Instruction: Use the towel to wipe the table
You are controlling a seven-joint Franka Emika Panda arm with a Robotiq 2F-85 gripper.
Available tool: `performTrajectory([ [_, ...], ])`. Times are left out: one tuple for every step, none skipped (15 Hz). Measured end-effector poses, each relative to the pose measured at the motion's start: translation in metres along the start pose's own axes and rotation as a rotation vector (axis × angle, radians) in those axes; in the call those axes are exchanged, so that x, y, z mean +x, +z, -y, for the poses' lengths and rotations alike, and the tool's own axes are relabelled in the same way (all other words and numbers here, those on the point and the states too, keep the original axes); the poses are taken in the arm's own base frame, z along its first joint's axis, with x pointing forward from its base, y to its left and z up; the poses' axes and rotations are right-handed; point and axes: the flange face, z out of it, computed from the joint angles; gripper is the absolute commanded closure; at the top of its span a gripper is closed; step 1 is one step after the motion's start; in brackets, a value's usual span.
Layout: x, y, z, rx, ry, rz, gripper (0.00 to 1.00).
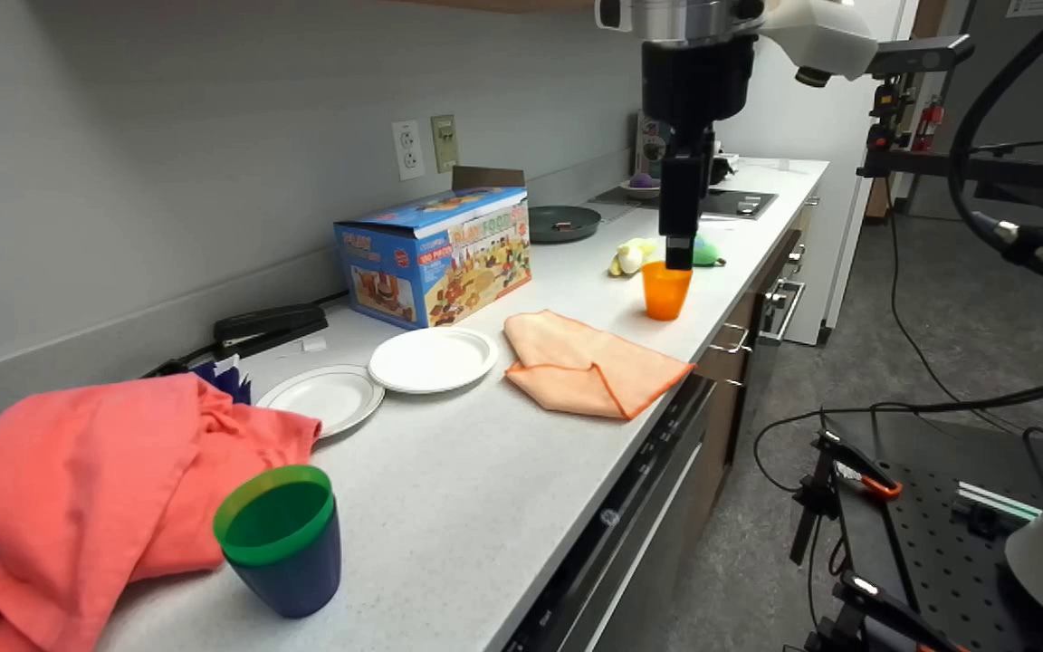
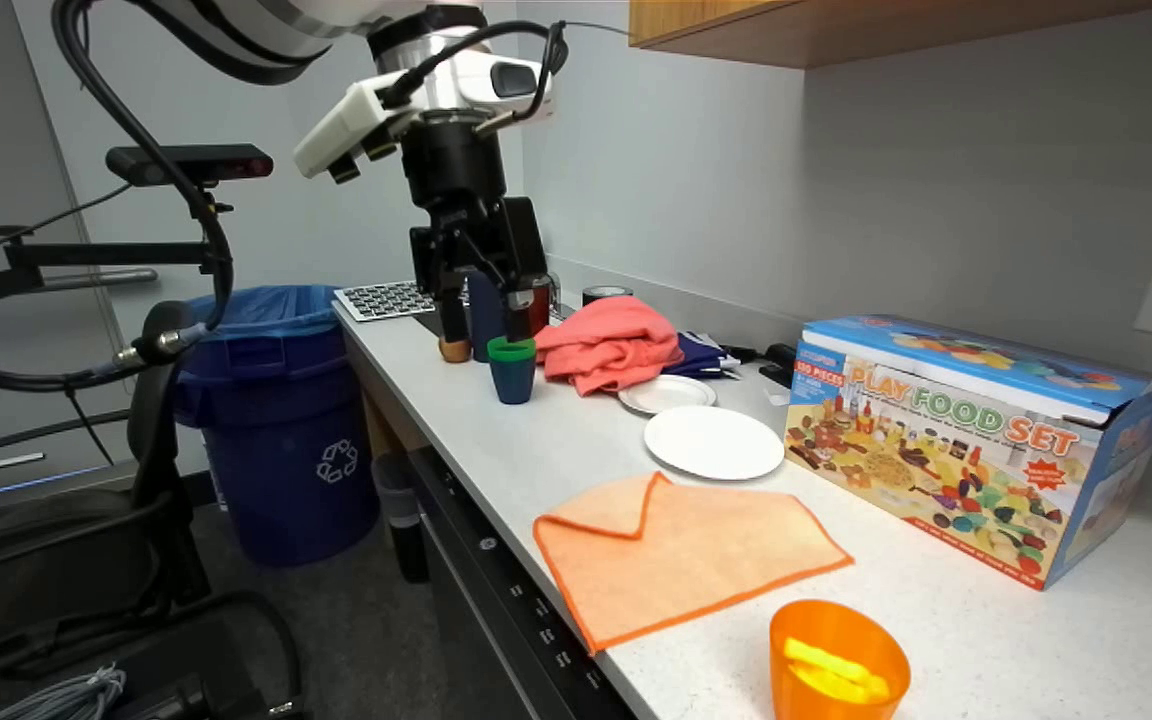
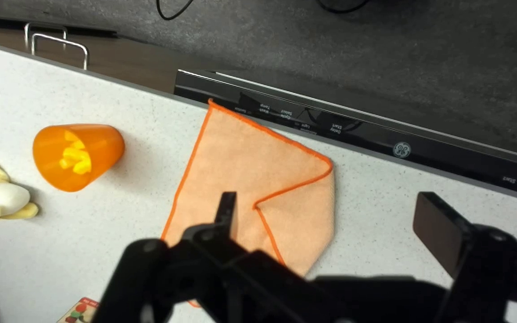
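Note:
The towel is a pale orange cloth with a bright orange edge. It lies flat with one corner folded over on the white speckled counter, at its front edge. The towel shows in both exterior views and in the wrist view, where my gripper hides part of its lower side. My gripper is wide open and empty, held above the counter. In the wrist view its left finger overlaps the towel and its right finger is over bare counter. The gripper also shows in both exterior views.
An orange cup with yellow pieces stands beside the towel. White plates, a play food box, a coral cloth and stacked cups are on the counter. A wall runs behind; the front edge drops to the floor.

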Motion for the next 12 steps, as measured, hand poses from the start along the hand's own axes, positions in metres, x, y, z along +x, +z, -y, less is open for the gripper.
performTrajectory([
  [0.003,0.0,-0.001,0.006,0.009,-0.014,0.0],
  [0.007,0.001,-0.002,0.014,0.023,-0.032,0.0],
  [0.012,0.002,-0.003,0.023,0.04,-0.053,0.0],
  [0.018,0.004,-0.005,0.033,0.058,-0.077,0.0],
  [0.025,0.006,-0.006,0.045,0.078,-0.098,0.0],
  [0.032,0.009,-0.008,0.056,0.1,-0.118,0.0],
  [0.039,0.013,-0.01,0.065,0.124,-0.13,0.0],
  [0.047,0.018,-0.013,0.072,0.148,-0.136,0.0],
  [0.055,0.024,-0.016,0.079,0.17,-0.138,0.0],
  [0.063,0.031,-0.02,0.084,0.191,-0.133,0.0],
  [0.071,0.04,-0.025,0.088,0.213,-0.122,0.0],
  [0.077,0.05,-0.03,0.091,0.236,-0.109,0.0],
])
